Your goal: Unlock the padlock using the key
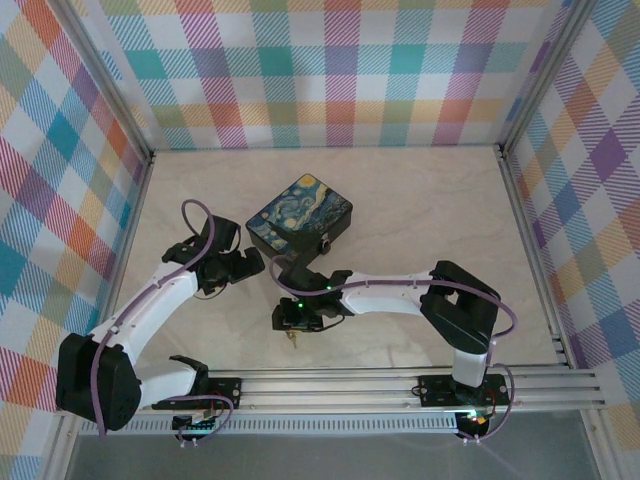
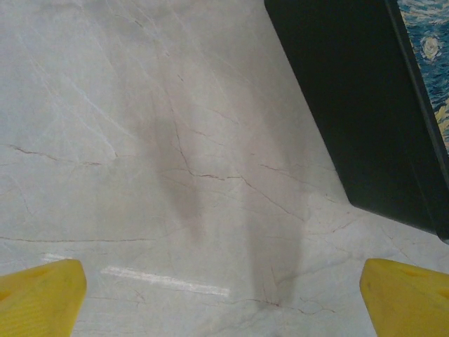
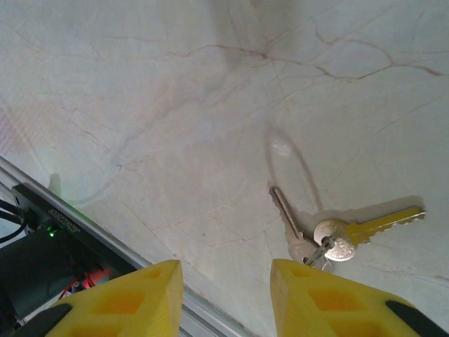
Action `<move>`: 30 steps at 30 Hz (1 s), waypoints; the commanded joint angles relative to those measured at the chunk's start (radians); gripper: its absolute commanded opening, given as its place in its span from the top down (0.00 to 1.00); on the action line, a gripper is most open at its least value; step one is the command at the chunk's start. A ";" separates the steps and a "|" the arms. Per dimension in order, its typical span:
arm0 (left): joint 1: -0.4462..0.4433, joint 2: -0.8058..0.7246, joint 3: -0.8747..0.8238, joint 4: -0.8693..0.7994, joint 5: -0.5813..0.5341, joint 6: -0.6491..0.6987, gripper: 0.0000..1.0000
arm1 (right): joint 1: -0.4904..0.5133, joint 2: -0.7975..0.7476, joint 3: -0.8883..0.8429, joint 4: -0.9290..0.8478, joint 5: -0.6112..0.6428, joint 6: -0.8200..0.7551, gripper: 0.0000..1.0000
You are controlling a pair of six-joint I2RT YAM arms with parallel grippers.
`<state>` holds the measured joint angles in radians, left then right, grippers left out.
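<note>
Pale marbled tabletop [image 1: 430, 200] inside plaid walls; closed box [image 1: 298, 215] mid-table, contents unseen, padlock [image 1: 325, 243] a small blob at its near side. Loose key [image 3: 337, 242] lies flat on the tabletop just ahead of the right gripper [image 3: 224, 274], whose fingers are parted and empty. Left gripper [image 2: 221, 281] spread wide, empty, beside the box.
</note>
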<state>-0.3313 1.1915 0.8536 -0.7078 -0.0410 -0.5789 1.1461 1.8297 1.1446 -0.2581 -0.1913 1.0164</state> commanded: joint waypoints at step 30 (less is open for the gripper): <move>0.008 -0.075 0.021 -0.095 0.021 0.039 0.00 | 0.052 0.233 0.113 -0.298 0.192 -0.034 0.78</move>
<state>-0.3305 1.1534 0.8536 -0.7532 -0.0158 -0.5636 1.1919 1.9686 1.2907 -0.5278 -0.0448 0.9596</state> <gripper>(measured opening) 0.997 0.220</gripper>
